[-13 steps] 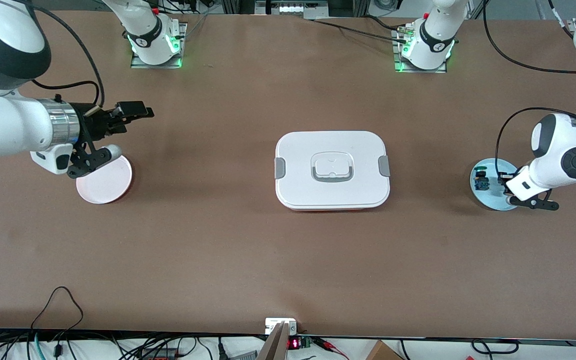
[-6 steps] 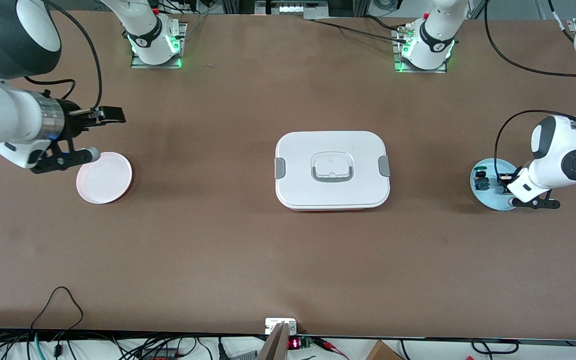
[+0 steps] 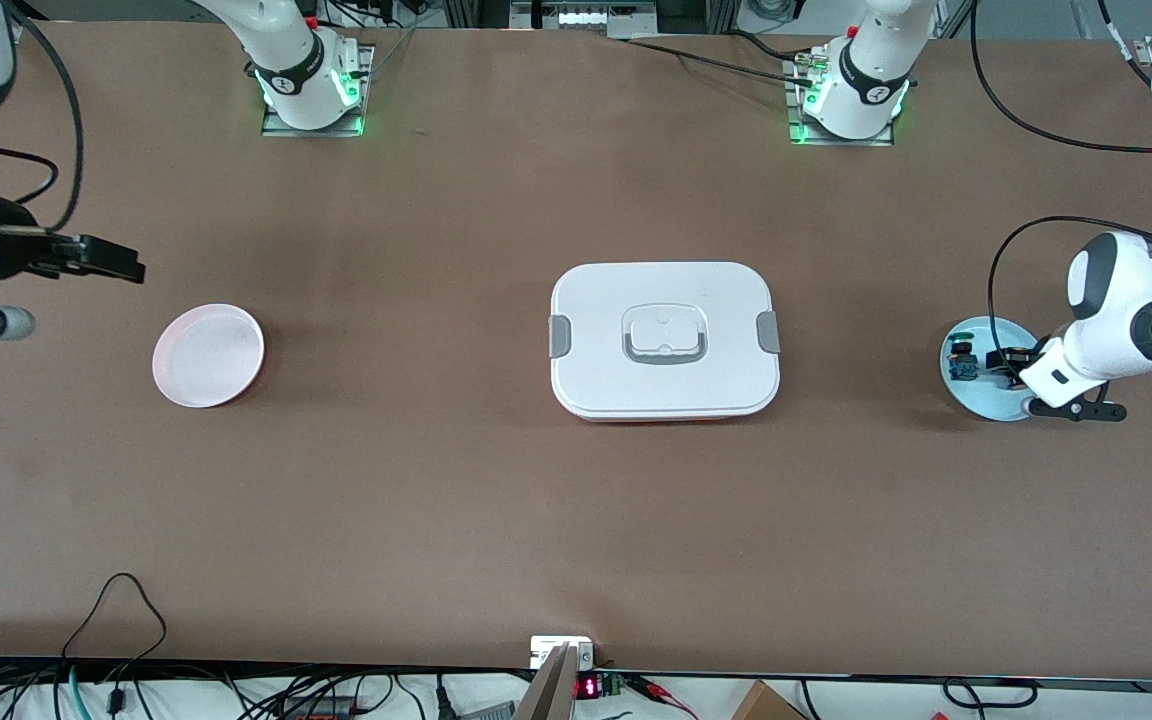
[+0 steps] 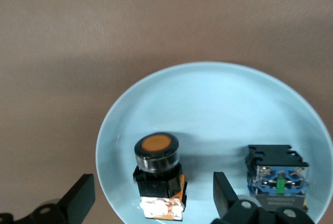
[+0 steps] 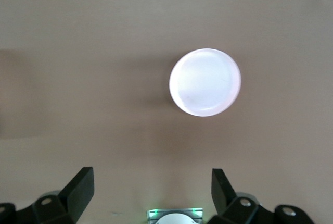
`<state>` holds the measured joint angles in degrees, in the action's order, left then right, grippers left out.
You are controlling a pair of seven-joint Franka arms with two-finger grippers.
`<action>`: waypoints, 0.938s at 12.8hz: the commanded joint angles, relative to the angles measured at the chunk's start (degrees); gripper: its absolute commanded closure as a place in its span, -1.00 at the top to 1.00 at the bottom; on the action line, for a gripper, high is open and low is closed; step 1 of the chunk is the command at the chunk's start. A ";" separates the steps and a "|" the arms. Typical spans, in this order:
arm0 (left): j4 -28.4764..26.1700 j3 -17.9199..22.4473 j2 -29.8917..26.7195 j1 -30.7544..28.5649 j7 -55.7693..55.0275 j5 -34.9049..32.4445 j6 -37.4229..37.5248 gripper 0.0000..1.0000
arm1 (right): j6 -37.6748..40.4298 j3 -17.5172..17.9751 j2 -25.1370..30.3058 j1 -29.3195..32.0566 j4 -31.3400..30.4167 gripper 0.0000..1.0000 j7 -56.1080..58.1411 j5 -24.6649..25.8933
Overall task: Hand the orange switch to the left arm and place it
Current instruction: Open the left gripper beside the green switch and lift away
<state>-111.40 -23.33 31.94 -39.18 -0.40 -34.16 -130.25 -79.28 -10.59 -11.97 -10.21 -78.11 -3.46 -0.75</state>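
The orange switch (image 4: 158, 179) stands upright on the pale blue plate (image 4: 208, 94), which lies toward the left arm's end of the table from the white latched box (image 3: 664, 340), with a blue-and-green component (image 4: 277, 178) just beside it on the same plate. The left gripper (image 4: 151, 198) hangs low over that plate, its fingers (image 4: 80, 198) spread wide to either side of the switch and not touching it. The likeliest slip, as I judge it, is a knock as the left gripper withdraws: the switch is small and top-heavy, so a finger meeting it off-centre could tip it or push it against the neighbouring component, or catch that component instead. The left arm bends down steeply from its end of the table, wrist over the plate's edge. The right gripper (image 3: 101, 262) moves away, open and empty, over bare table near the pink plate (image 3: 208, 356), well apart from the box.
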 commanded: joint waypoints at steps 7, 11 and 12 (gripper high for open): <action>7.30 -13.66 -12.34 -2.13 3.30 6.56 17.88 1.00 | -13.71 -0.40 15.22 -0.52 -22.00 1.00 2.23 1.99; 19.88 -20.16 -11.81 -1.17 3.30 6.56 36.52 1.00 | -8.88 -0.66 15.13 -0.52 -18.14 1.00 4.96 1.81; 21.39 -21.31 -11.81 -1.08 3.30 6.56 39.26 1.00 | -8.96 -0.49 15.05 -0.69 -17.78 1.00 4.61 1.81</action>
<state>-94.41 -42.35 19.09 -40.18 1.40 -28.38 -96.65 -89.44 -11.04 2.69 -10.52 -97.13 0.66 0.85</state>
